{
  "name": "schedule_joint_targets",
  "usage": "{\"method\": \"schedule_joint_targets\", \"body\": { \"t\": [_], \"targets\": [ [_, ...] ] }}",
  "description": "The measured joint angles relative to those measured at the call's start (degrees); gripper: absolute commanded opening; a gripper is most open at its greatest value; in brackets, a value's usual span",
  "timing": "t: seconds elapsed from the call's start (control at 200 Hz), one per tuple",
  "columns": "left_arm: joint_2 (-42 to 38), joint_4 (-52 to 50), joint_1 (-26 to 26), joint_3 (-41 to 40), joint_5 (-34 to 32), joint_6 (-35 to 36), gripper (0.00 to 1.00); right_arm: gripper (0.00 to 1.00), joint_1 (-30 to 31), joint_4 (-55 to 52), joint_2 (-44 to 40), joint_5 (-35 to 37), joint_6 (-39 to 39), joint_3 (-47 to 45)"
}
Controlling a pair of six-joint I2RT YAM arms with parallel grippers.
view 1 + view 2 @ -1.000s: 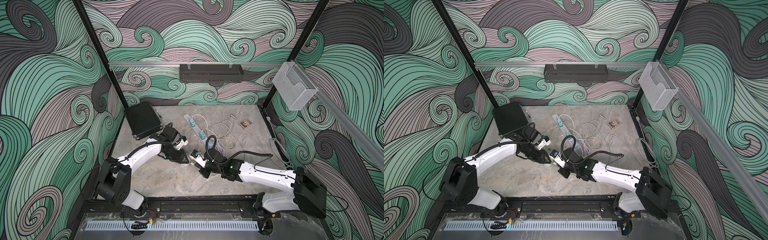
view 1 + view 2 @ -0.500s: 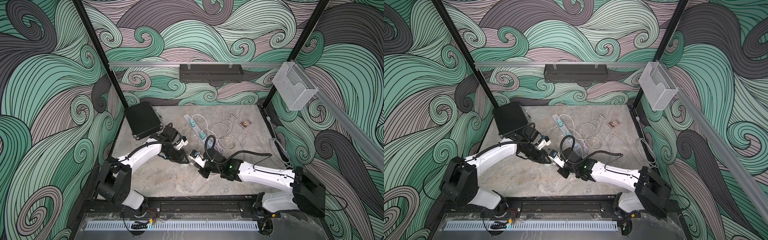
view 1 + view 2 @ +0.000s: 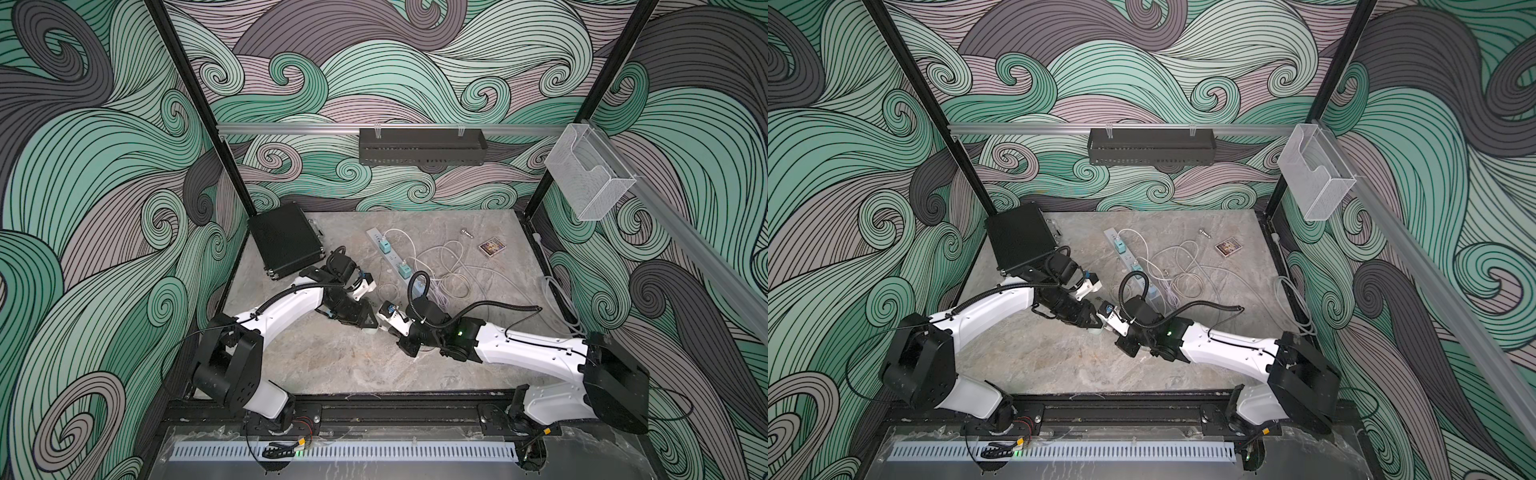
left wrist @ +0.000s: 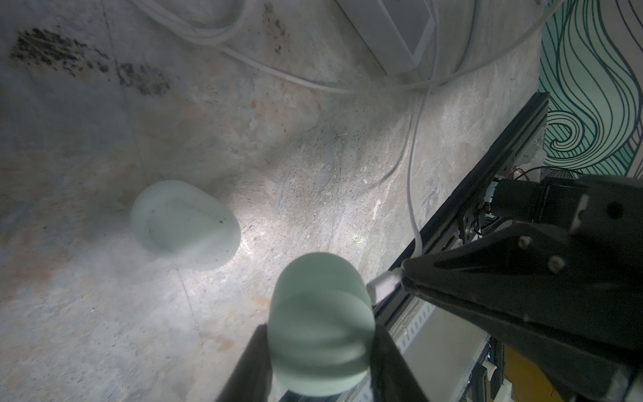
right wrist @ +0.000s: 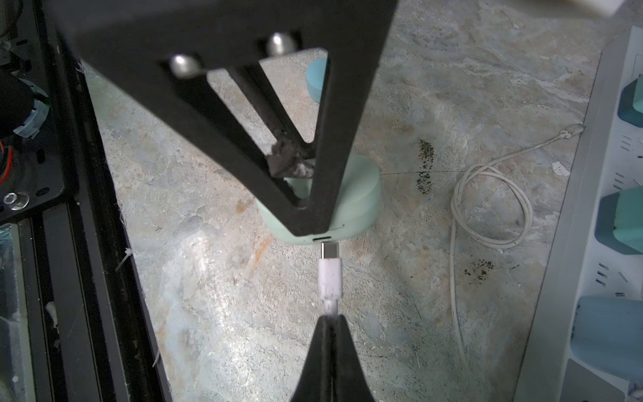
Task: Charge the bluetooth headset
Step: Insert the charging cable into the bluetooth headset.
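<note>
At your far left a black hard case lies in the back corner of the worktop. Moving in, you reach the left gripper, clamped on the mint headset case with a finger on each side. From above, only a pale sliver of it shows under the black fingers, so read it from the wrist views. It is held clear of the worktop.

In the right wrist view the left gripper's frame covers the case's top, so its lid is hidden. The charging port shows as a dark slot on the exposed side. The USB-C plug points straight at that slot, its metal tip at the mouth and fully showing.

The right gripper has its jaws pressed together on the plug's white tail. In both top views its tips are hidden under the wrist.

A second mint piece lies on the worktop apart from the held case. It is blurred in the left wrist view and half covered in the right wrist view, so you cannot tell what it is.

Further right sits the power strip with teal adapters plugged in. The right wrist view cuts it off at the edge. Beside it is a tangle of white cables. Then come a small card and a metal bit too small to identify.
</note>
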Motion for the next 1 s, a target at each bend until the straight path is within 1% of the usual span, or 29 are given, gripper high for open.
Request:
{"method": "schedule_joint_targets", "body": {
  "t": [0.465, 0.711, 1.001],
  "targets": [
    [0.04, -0.76, -0.26, 0.5, -0.09, 0.0, 0.16, 0.0, 0.26, -0.52, -0.13, 0.28, -1.2, 0.04],
    [1.07, -1.75, -0.33, 1.6, -2.03, -0.44, 0.15, 0.0, 0.31, -1.4, -1.14, 0.63, -1.7, 0.09],
    [1.07, -2.4, -0.98, 2.67, -2.51, -0.61, 0.15, 0.0, 1.36, -3.65, -1.03, 2.69, -3.39, 2.54]
  ]
}}
